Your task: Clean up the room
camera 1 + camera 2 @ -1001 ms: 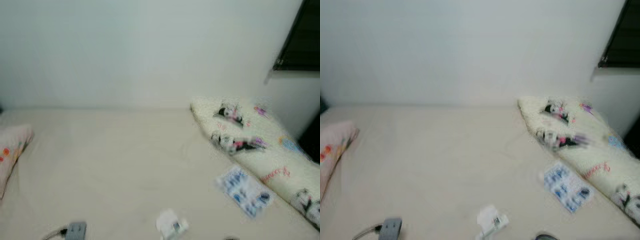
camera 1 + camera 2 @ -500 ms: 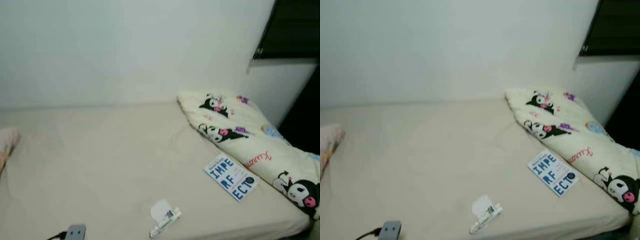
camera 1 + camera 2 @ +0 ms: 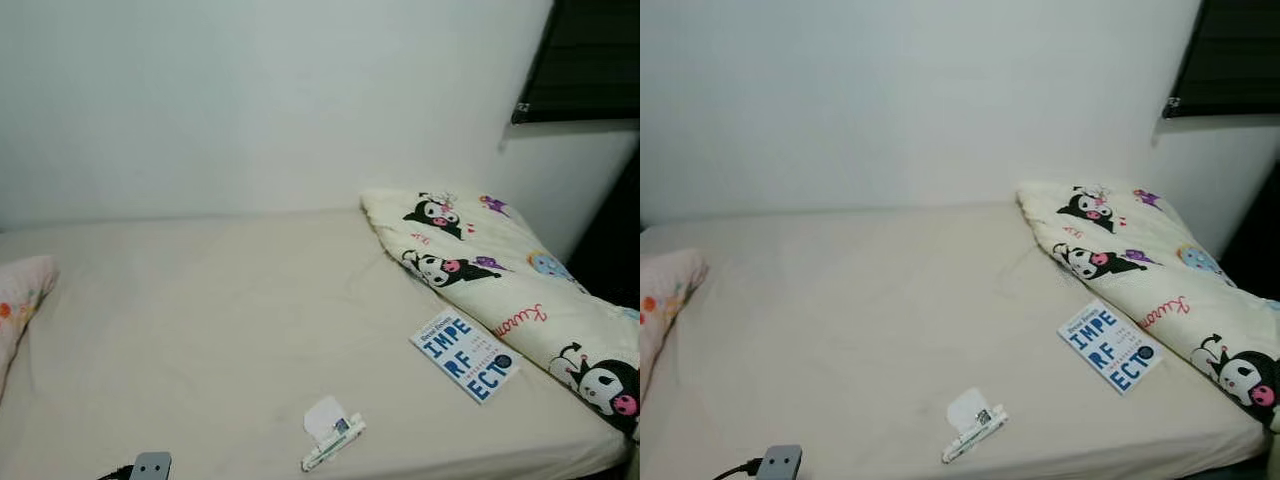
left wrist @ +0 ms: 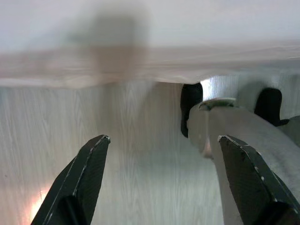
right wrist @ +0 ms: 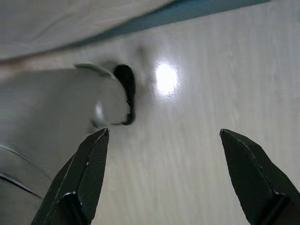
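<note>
Bed with loose clutter, both arms moving over the pale wood floor.

The thin blue-and-white paperback book (image 3: pixel 464 355) lies flat at four o'clock on the cream mattress (image 3: pixel 200 320), beside the cartoon-print quilt (image 3: pixel 500 290); probably light, stiff and best pinched at an edge. The small white tube (image 3: pixel 333 444) at six o'clock looks light and slippery. Left gripper (image 4: pixel 161 176) and right gripper (image 5: pixel 164 171) fingers are spread, empty.
</note>
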You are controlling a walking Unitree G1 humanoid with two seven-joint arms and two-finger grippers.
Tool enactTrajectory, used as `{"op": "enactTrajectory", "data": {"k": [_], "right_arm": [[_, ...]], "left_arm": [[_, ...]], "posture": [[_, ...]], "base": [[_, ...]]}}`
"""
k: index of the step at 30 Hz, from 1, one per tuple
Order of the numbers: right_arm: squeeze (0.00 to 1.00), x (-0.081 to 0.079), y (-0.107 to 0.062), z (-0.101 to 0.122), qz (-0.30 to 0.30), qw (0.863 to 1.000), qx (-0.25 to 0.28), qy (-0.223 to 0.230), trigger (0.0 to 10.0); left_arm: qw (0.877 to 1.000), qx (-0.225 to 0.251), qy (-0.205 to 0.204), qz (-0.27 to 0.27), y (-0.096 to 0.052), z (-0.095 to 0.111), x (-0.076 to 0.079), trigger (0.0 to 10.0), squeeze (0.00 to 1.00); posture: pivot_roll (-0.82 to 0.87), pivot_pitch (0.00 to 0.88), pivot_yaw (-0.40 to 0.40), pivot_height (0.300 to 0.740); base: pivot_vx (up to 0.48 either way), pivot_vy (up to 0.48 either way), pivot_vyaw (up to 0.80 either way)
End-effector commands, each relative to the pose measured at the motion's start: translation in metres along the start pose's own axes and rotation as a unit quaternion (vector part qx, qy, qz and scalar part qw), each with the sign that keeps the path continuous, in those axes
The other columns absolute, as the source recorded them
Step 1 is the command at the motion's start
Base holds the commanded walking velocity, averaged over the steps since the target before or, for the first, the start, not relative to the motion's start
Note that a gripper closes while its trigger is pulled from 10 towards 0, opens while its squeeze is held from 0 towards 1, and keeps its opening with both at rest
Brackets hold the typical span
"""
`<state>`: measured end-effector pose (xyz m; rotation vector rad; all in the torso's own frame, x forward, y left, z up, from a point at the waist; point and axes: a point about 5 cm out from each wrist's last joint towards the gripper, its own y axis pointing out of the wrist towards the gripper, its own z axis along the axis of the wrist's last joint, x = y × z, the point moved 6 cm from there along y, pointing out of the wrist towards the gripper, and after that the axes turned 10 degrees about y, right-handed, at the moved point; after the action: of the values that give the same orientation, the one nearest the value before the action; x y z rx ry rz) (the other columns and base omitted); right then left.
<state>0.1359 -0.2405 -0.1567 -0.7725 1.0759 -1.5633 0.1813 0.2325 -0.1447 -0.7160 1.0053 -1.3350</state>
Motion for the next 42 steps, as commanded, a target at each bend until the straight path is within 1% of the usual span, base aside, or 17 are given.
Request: {"op": "enactTrajectory", "data": {"k": [1, 6, 8, 12, 19, 22, 23, 24, 27, 28, 29, 30, 35, 37, 39, 41, 42], "right_arm": [[0.0, -0.006, 0.001, 0.003, 0.002, 1.0, 0.005, 0.005, 10.0], [0.0, -0.011, 0.002, 0.006, 0.005, 1.0, 0.007, 0.004, 10.0], [0.0, -0.015, 0.003, 0.009, 0.007, 1.0, 0.01, 0.004, 10.0], [0.0, -0.016, 0.004, 0.011, 0.008, 1.0, 0.011, 0.004, 10.0], [0.0, -0.01, 0.002, 0.012, 0.011, 1.0, 0.019, -0.011, 10.0], [0.0, -0.006, 0.001, 0.01, 0.012, 1.0, 0.018, -0.003, 10.0], [0.0, -0.003, 0.0, 0.008, 0.01, 0.999, 0.013, -0.028, 10.0], [0.0, -0.003, 0.0, 0.008, 0.01, 0.999, 0.013, -0.028, 10.0], [0.0, 0.005, -0.001, 0.003, -0.015, 1.0, 0.012, -0.005, 10.0], [0.0, 0.008, -0.001, -0.002, -0.025, 1.0, 0.001, -0.018, 10.0], [0.0, 0.008, -0.001, -0.002, -0.025, 1.0, 0.001, -0.018, 10.0], [0.0, 0.01, -0.001, -0.007, -0.036, 0.999, -0.01, -0.032, 10.0], [0.0, 0.011, -0.002, -0.013, -0.039, 0.999, -0.018, -0.022, 10.0], [0.0, 0.011, -0.002, -0.013, -0.039, 0.999, -0.018, -0.022, 10.0], [0.0, 0.014, -0.002, -0.012, -0.049, 0.999, -0.013, -0.019, 10.0], [0.0, 0.015, -0.002, -0.01, -0.054, 0.998, -0.007, -0.016, 10.0], [0.0, 0.016, -0.002, 0.002, -0.061, 0.998, 0.011, -0.013, 10.0]], "left_arm": [[1.0, -0.01, 0.001, -0.001, -0.001, -0.008, 0.0, 10.0, 0.0], [1.0, -0.011, 0.0, 0.003, -0.002, -0.014, -0.006, 10.0, 0.0], [1.0, -0.015, 0.006, 0.006, -0.003, -0.02, -0.015, 10.0, 0.0], [1.0, -0.017, 0.016, 0.006, -0.005, -0.025, -0.022, 10.0, 0.0], [0.999, -0.017, 0.033, 0.002, -0.005, -0.025, -0.024, 10.0, 0.0], [0.999, -0.019, 0.034, -0.001, -0.005, -0.025, -0.022, 10.0, 0.0], [0.999, -0.021, 0.039, -0.008, -0.004, -0.024, -0.015, 10.0, 0.0], [0.999, -0.021, 0.039, -0.008, -0.004, -0.024, -0.015, 10.0, 0.0], [0.999, -0.02, 0.041, -0.013, -0.002, -0.018, -0.002, 10.0, 0.0], [0.999, -0.019, 0.039, -0.015, -0.002, -0.017, 0.003, 10.0, 0.0], [0.999, -0.019, 0.039, -0.015, -0.002, -0.017, 0.003, 10.0, 0.0], [0.999, -0.018, 0.038, -0.018, -0.001, -0.015, 0.009, 10.0, 0.0], [0.999, -0.011, 0.032, -0.026, 0.0, -0.009, 0.017, 10.0, 0.0], [0.999, -0.011, 0.032, -0.026, 0.0, -0.009, 0.017, 10.0, 0.0], [0.999, 0.003, 0.021, -0.037, 0.0, -0.001, 0.026, 10.0, 0.0], [0.999, 0.009, 0.016, -0.042, 0.0, 0.003, 0.03, 10.0, 0.0], [0.998, 0.021, 0.012, -0.049, 0.001, 0.011, 0.036, 10.0, 0.0]], "posture": [[-0.09, 0.0, -0.027, 0.737], [-0.09, 0.0, -0.027, 0.737], [-0.09, 0.0, -0.026, 0.737], [-0.09, 0.0, -0.026, 0.737], [-0.09, 0.0, -0.025, 0.737], [-0.09, 0.0, -0.025, 0.737], [-0.09, 0.0, -0.025, 0.737], [-0.09, 0.0, -0.025, 0.737], [-0.09, 0.0, -0.025, 0.737], [-0.09, 0.0, -0.026, 0.737], [-0.09, 0.0, -0.026, 0.737], [-0.09, 0.0, -0.026, 0.737], [-0.09, 0.0, -0.026, 0.737], [-0.09, 0.0, -0.026, 0.737], [-0.09, 0.0, -0.027, 0.727], [-0.09, 0.0, -0.027, 0.723], [-0.09, 0.0, -0.022, 0.718]], "base": [[-0.48, 0.0, 0.0], [-0.288, 0.0, 0.0], [0.0, 0.0, 0.0], [0.0, 0.0, 0.0], [0.0, 0.0, 0.0], [0.0, -0.289, 0.0], [0.0, -0.48, 0.76], [0.0, -0.48, 0.76], [0.0, -0.16, 0.25], [0.0, 0.0, 0.0], [0.0, 0.0, 0.0], [0.0, 0.0, 0.0], [0.0, 0.0, 0.0], [0.0, 0.0, 0.0], [0.0, 0.0, 0.0], [0.0, 0.0, 0.0], [0.0, 0.0, 0.0]]}}
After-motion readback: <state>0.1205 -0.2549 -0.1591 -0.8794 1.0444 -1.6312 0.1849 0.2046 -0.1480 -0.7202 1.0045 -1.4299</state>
